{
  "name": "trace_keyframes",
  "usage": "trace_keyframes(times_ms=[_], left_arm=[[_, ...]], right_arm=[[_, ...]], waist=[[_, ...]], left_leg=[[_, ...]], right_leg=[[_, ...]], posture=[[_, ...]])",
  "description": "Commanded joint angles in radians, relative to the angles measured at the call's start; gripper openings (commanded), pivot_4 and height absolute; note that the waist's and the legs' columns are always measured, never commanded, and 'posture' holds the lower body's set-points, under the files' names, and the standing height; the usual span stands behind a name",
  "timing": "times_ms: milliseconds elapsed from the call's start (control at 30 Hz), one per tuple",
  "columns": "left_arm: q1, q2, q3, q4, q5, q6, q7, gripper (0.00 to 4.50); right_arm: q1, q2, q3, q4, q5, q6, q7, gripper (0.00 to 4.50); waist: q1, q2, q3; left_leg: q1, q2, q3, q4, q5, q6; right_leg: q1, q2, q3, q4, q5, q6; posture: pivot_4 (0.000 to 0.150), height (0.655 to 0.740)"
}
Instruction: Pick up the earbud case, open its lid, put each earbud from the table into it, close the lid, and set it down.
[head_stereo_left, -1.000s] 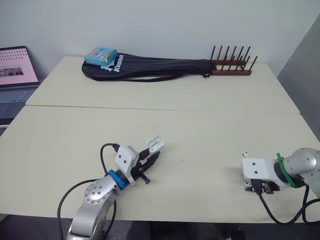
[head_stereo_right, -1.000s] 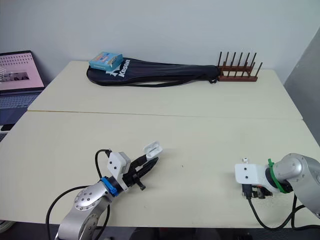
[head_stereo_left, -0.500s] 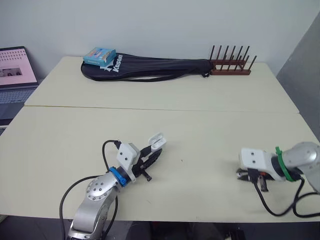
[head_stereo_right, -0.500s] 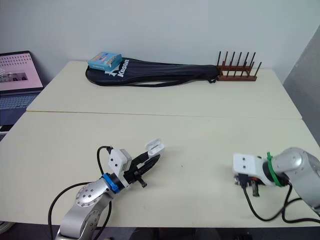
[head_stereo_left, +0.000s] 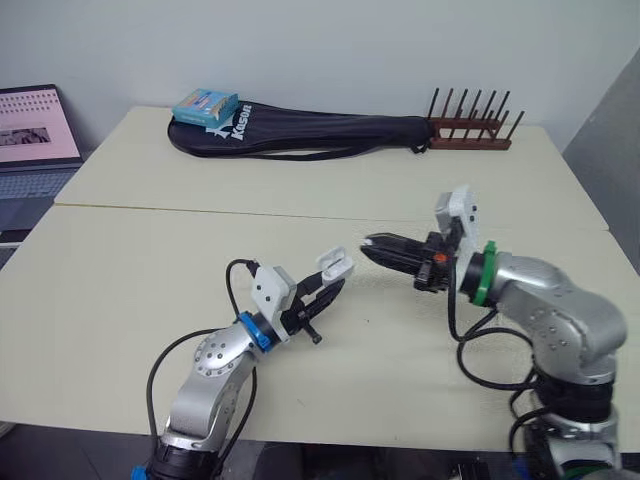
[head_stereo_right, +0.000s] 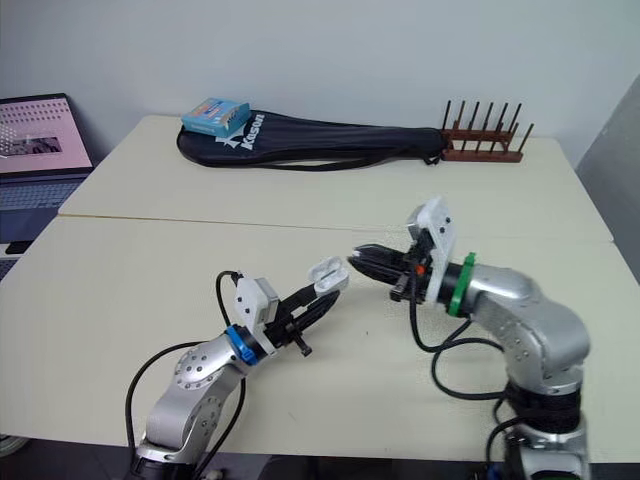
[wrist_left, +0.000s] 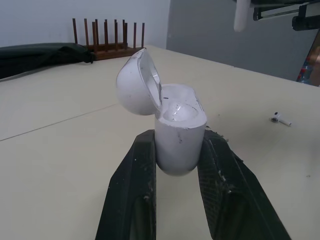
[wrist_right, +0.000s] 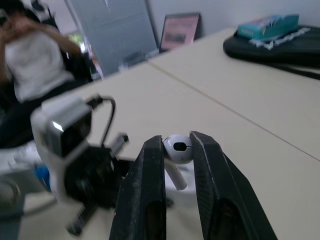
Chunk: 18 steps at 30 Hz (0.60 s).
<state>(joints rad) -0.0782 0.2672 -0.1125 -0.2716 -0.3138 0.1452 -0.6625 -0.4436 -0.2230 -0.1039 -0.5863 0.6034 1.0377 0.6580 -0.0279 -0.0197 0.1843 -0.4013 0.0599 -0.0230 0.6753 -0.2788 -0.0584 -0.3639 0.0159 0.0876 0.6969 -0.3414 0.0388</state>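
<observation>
1. Since a second ago, our right gripper (head_stereo_left: 375, 246) has left the near right part of the table (head_stereo_left: 150, 260) and swung up and in toward the middle. Our left arm has moved the case a little up and in toward the middle.
2. Our right gripper now hangs above the table, its two fingers pinching an earbud (wrist_right: 177, 146) by the rounded head. The stem hangs free below the pinch.
3. Our left gripper (head_stereo_left: 328, 288) is clamped on the lower body of the earbud case (wrist_left: 180, 135). It holds the case clear of the table, close to the right fingertips but not touching them. The lid (wrist_left: 135, 85) is hinged back, so the mouth is open.
4. We judge the earbud very light, hard and glossy, so it can easily squirt out of a pinch. Holding it by the head seems right to us, because the stem stays free to go down into its well.
5. We take the case for a light, stiff, smooth shell with rounded sides. Holding it low keeps the mouth and hinge free. The hinge looks like the weak point, so we should not bump the lid.
6. A second earbud (wrist_left: 281, 119) lies on the table, well apart from the case. We would take it by the head too.
</observation>
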Motion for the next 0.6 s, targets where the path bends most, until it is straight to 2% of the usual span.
trace_keyframes(times_ms=[33,300,600], left_arm=[[-0.019,-0.014,-0.009,-0.017,-0.007,-0.029,0.002,0.77],[-0.034,-0.021,-0.010,-0.024,-0.012,-0.022,0.007,0.77],[-0.045,-0.030,-0.015,-0.025,-0.010,-0.020,0.010,0.77]], right_arm=[[0.030,0.077,0.016,-0.048,0.030,-0.060,-0.100,0.37],[0.150,0.102,0.189,-0.021,-0.070,-0.288,-0.134,0.37],[0.176,0.123,0.238,0.076,-0.131,-0.439,-0.171,0.37]], waist=[[-0.002,0.000,0.000],[-0.004,0.000,0.000],[-0.004,0.000,0.000]], left_leg=[[0.000,0.000,0.001,0.000,0.000,0.000],[0.000,0.000,0.001,0.000,0.000,0.000],[0.000,0.000,0.002,0.000,0.000,0.000]], right_leg=[[0.000,0.000,0.001,0.001,0.000,0.000],[-0.003,0.001,0.001,0.002,0.000,0.000],[-0.003,0.001,0.002,0.002,0.000,0.000]], posture=[[0.150,0.7274],[0.150,0.7274],[0.150,0.7274]])
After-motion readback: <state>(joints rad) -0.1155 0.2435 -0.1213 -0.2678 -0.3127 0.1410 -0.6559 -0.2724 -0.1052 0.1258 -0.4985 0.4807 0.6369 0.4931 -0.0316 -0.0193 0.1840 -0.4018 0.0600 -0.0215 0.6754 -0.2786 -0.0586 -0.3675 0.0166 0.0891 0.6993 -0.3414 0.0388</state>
